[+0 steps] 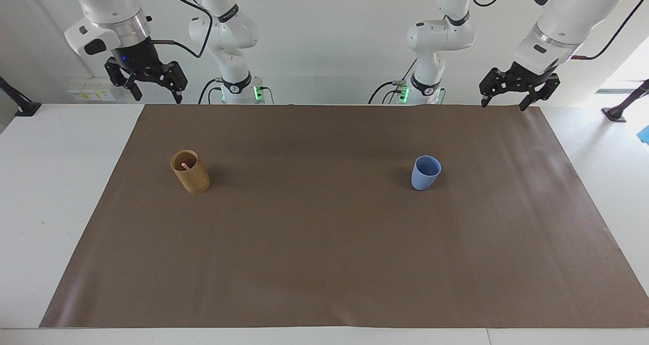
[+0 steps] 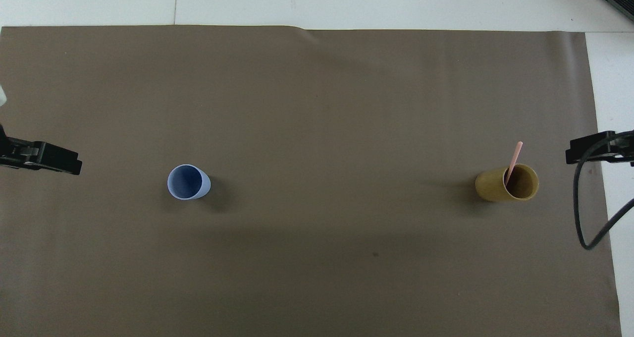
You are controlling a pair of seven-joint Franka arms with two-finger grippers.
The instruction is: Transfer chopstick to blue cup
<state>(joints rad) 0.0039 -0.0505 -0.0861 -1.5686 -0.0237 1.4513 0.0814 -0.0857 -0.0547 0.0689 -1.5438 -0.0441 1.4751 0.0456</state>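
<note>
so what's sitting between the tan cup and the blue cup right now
Nothing: only bare brown mat lies between the tan cup, which holds the chopstick, and the blue cup. Both views show it, the overhead view most plainly.

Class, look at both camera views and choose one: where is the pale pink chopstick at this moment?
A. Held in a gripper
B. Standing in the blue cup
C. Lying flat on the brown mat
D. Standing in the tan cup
D: the chopstick leans out of the tan cup, while the blue cup holds nothing.
</note>
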